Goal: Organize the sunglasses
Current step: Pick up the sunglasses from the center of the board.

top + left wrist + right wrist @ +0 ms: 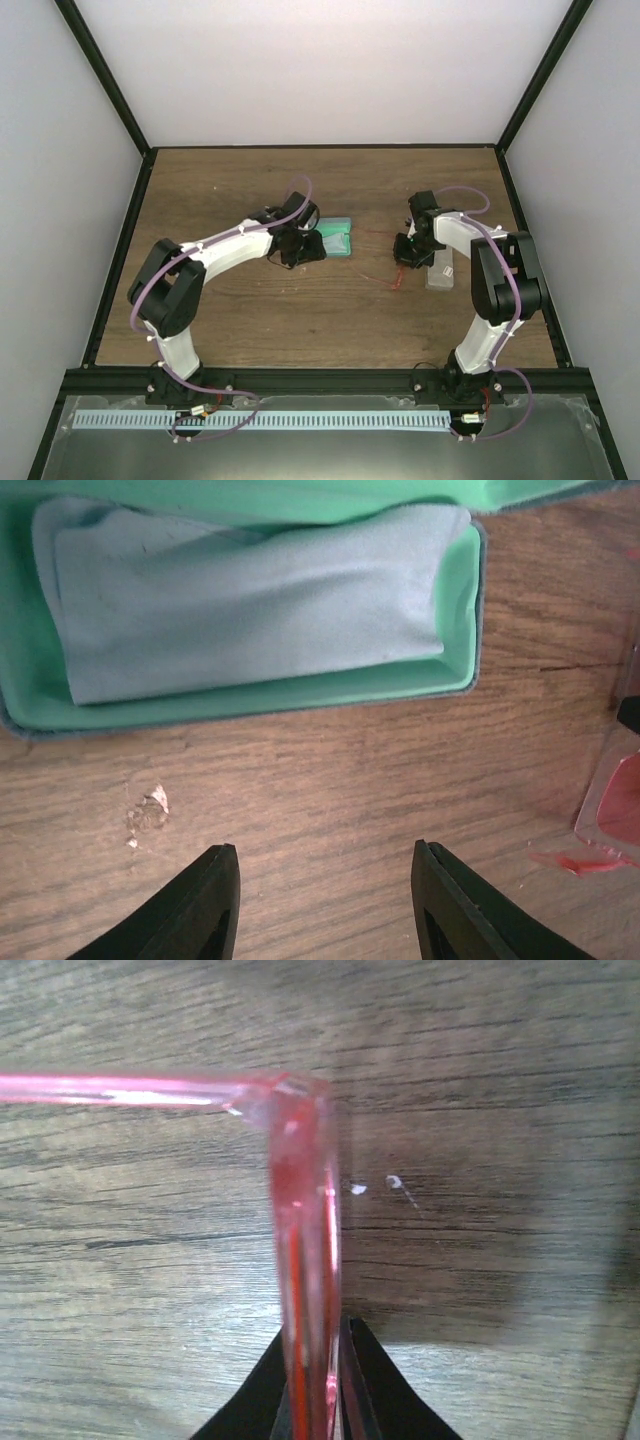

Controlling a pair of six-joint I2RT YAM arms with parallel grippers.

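My right gripper is shut on the front of a thin translucent red-pink pair of sunglasses, held on edge just above the wood. One temple arm sticks out to the left. In the top view its thin red arms show beside the gripper. The lens edge also shows at the right of the left wrist view. My left gripper is open and empty over bare wood, just in front of an open green-lined case. A second pair is not in view.
A pale teal cloth lies folded inside the green-lined case. A pale grey oblong case lies right of my right gripper. Black frame posts and white walls bound the wooden table.
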